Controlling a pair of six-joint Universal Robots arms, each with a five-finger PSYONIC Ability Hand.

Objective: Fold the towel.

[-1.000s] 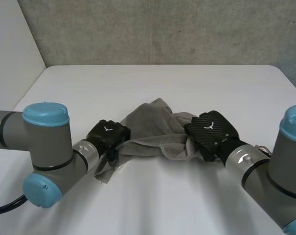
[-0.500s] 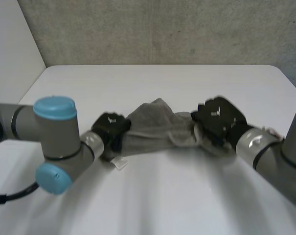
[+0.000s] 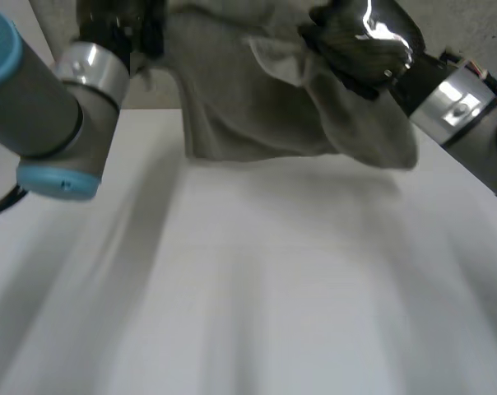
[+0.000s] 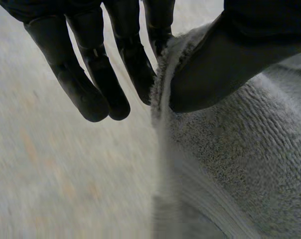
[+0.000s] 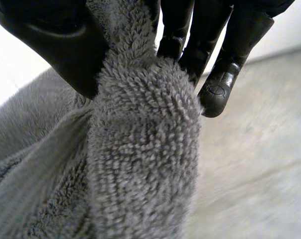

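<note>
— Items outside the task?
— Two. First, a white table (image 3: 257, 288), its top smooth and plain, lying well below the left hand (image 3: 121, 25) and the right hand (image 3: 364, 41).
— The second?
— A grey, speckled wall (image 4: 51, 174), standing beyond the left hand. In the right wrist view the same rough grey surface lies past the right hand

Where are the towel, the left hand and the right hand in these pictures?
towel (image 3: 257, 107): head view, on the middle of the hanging cloth.
left hand (image 4: 93, 89): left wrist view, on a finger beside the pinched towel edge.
right hand (image 3: 359, 41): head view, on the back of the hand.
</note>
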